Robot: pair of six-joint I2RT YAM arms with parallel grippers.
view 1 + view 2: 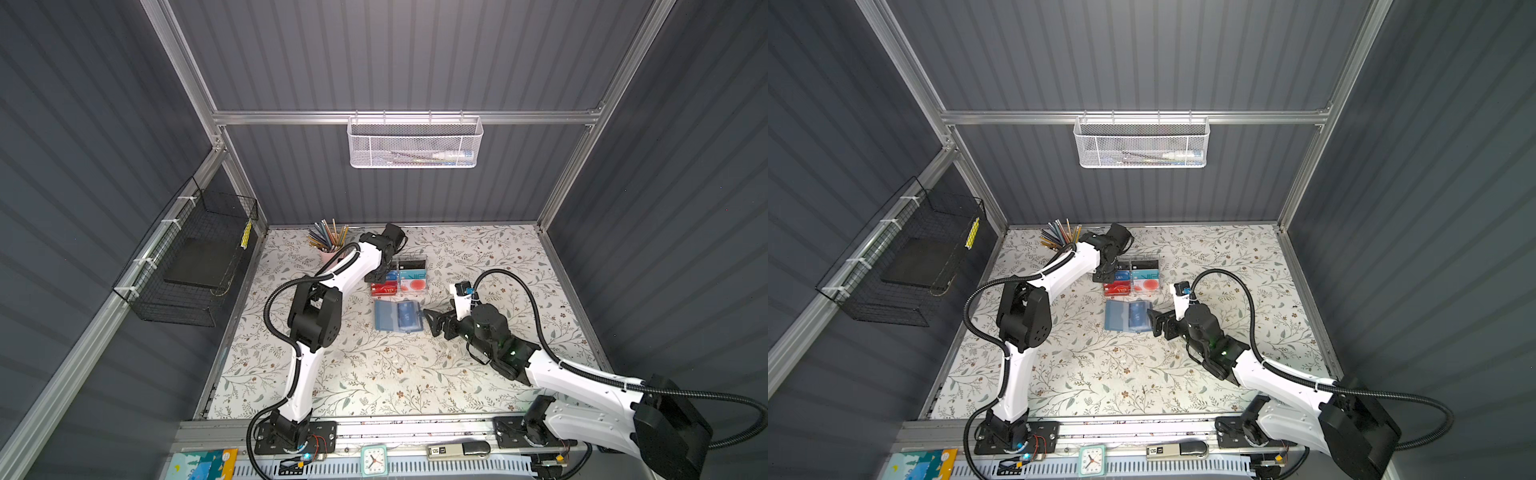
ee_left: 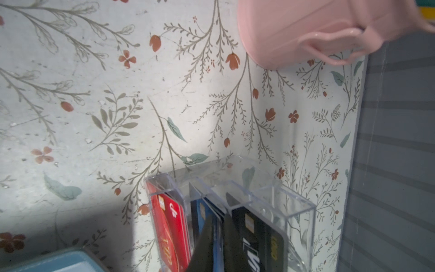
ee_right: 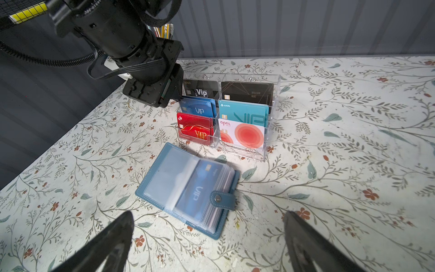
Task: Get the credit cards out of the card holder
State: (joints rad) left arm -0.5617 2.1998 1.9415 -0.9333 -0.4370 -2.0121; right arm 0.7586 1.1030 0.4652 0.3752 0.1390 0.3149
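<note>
The blue-grey card holder [image 3: 162,179] lies open on the table in front of the rack, also seen in both top views [image 1: 386,318] [image 1: 1117,318]. A blue credit card [image 3: 200,186] sits in its clear sleeve. The white credit card with red-orange circles [image 3: 242,134] stands in the rack's front right slot. My left gripper [image 2: 219,219] reaches into the rack's left middle slot. Its fingers stand close on either side of another blue card [image 2: 202,212], and I cannot tell if they pinch it. My right gripper [image 3: 208,213] hangs open just right of the holder [image 1: 430,318], holding nothing.
The clear acrylic rack [image 3: 274,80] holds red, black and teal VIP cards. A pink cup [image 2: 294,30] of pencils [image 1: 328,237] stands behind the left arm near the back wall. A white mesh basket [image 1: 415,143] and a black wire basket [image 1: 195,257] hang on the walls.
</note>
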